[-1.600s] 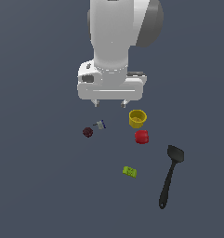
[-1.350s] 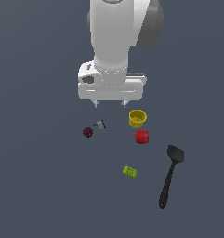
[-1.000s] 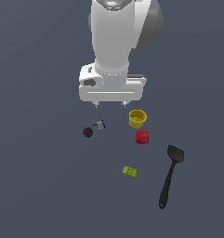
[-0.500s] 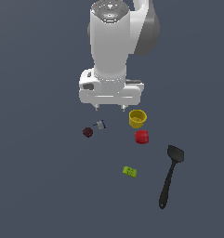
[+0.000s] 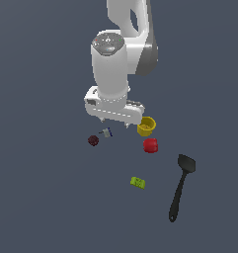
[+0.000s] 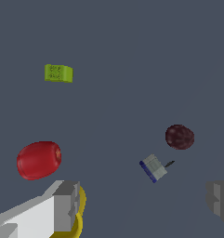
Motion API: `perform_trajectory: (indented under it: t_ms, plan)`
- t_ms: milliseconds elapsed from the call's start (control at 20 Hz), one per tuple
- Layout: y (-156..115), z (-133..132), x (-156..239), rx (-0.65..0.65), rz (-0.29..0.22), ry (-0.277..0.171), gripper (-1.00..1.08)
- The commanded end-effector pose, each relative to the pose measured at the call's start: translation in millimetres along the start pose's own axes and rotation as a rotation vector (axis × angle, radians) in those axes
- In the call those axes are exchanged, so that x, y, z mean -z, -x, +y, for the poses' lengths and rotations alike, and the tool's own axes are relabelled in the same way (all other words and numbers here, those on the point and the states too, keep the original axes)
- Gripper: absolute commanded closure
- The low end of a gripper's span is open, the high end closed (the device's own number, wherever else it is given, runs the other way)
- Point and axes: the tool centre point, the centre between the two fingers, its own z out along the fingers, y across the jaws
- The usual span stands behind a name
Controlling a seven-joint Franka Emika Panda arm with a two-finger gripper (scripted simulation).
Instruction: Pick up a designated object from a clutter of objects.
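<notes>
Designated piece (image 6: 154, 168): lies flat; thin stem end toward maroon ball (image 6: 179, 136), blue end away.
Gripper (image 6: 142, 204): fingers spread, empty.

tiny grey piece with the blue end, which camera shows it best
The wrist view. There the tiny grey piece is large enough to show its pale body, blue end and thin dark stem, lying beside the dark maroon ball. The exterior view shows only a speck just below the hand, its parts barely separable.
</notes>
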Motion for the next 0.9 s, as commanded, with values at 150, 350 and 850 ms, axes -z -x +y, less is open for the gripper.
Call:
perform_trajectory:
  t_ms: [150,350,850]
  plan:
    - [6,13,-40,-0.193,0.006,-0.02,-0.92]
    - [13,24,-67,-0.338,0.012,-0.029,-0.92]
    - [38,59,-127,-0.698,0.036,-0.034,-0.92]
